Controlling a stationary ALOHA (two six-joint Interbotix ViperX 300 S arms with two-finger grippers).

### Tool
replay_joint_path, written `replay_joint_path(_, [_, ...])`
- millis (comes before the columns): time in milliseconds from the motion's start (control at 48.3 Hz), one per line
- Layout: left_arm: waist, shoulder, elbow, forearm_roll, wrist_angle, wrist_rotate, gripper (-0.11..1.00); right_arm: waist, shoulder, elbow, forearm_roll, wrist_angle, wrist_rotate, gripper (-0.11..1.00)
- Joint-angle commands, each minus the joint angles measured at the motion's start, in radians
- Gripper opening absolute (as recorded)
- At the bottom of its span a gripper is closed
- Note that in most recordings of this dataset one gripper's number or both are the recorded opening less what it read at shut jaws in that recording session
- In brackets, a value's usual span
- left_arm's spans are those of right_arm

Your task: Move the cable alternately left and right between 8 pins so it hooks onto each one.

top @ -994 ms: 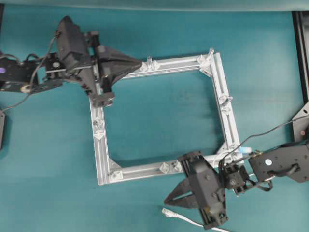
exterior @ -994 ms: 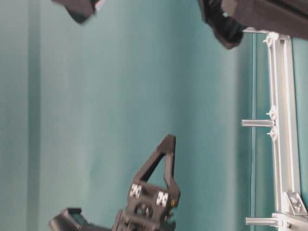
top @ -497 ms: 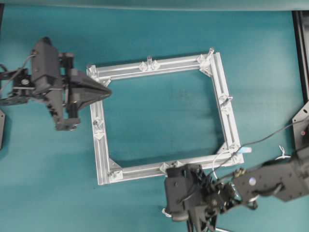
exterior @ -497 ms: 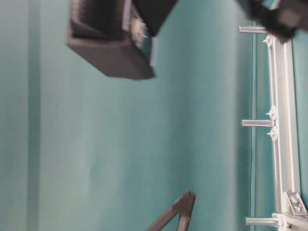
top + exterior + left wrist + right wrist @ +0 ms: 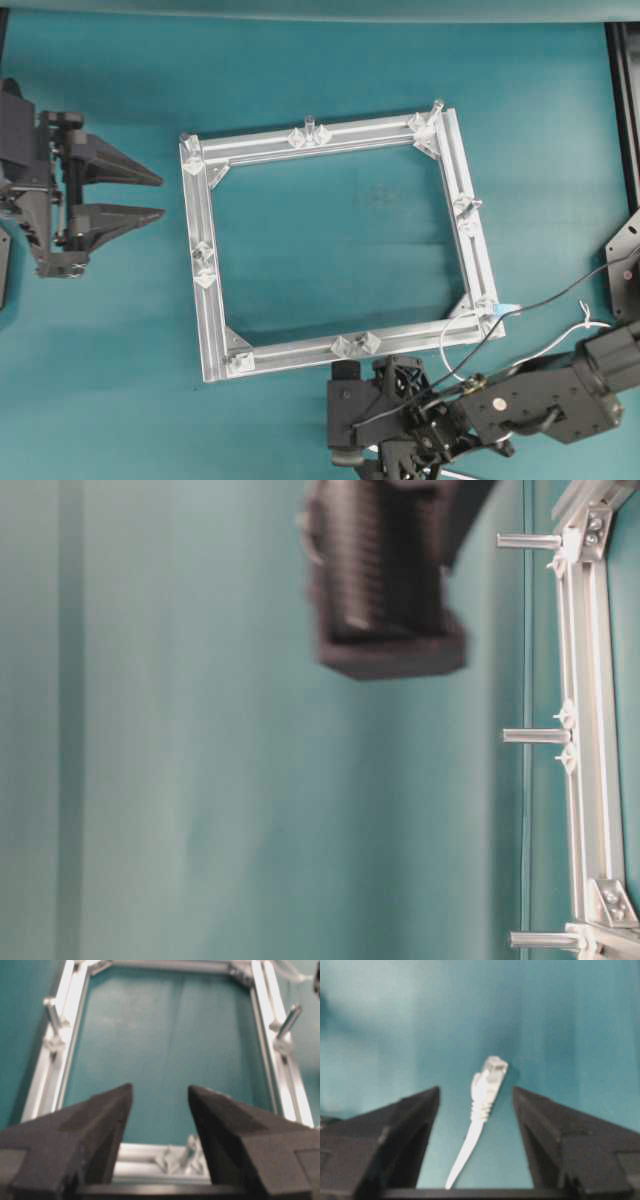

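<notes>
The cable's clear plug (image 5: 492, 1067) lies on the teal table, and its white cord runs back between my right gripper's (image 5: 476, 1089) open fingers without touching them. In the overhead view that gripper is tipped down below the frame's front bar, and its housing (image 5: 365, 415) hides the plug. A thin white loop of cable (image 5: 443, 340) hangs off the frame's lower right corner. The pins (image 5: 308, 122) (image 5: 437, 104) (image 5: 475, 203) stand around the silver frame (image 5: 330, 135). My left gripper (image 5: 160, 196) is open and empty, left of the frame (image 5: 165, 1152) and facing it.
Dark robot wires (image 5: 560, 290) cross from the right edge to the right arm. A black rail (image 5: 625, 120) runs along the right side. A blurred dark arm part (image 5: 385, 580) fills the top of the table-level view, beside the frame's pins (image 5: 535, 736).
My left gripper pulled back left off the frame's corner and opened. My right gripper swung down over the cable's plug and opened around it.
</notes>
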Motion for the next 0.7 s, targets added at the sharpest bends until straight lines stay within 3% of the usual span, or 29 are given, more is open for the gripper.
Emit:
replay_joint_path(0, [-0.003,-0.035,0.003,0.005,0.021,0.000,0.56,0.003,0.003,-0.023,-0.012,0.003,0.020,0.67])
replay_joint_path(476, [-0.008,-0.196,0.100,0.005,0.061,0.006,0.55,0.005,0.075,-0.069,-0.058,0.005,0.118,0.60])
replay_joint_path(538, [-0.012,-0.221,0.114,0.005,0.072,0.006,0.55,0.005,0.075,-0.069,-0.058,0.011,0.120,0.51])
replay_joint_path(683, [-0.031,-0.299,0.144,0.005,0.101,0.006,0.55,0.014,0.075,-0.074,-0.060,0.061,0.120,0.18])
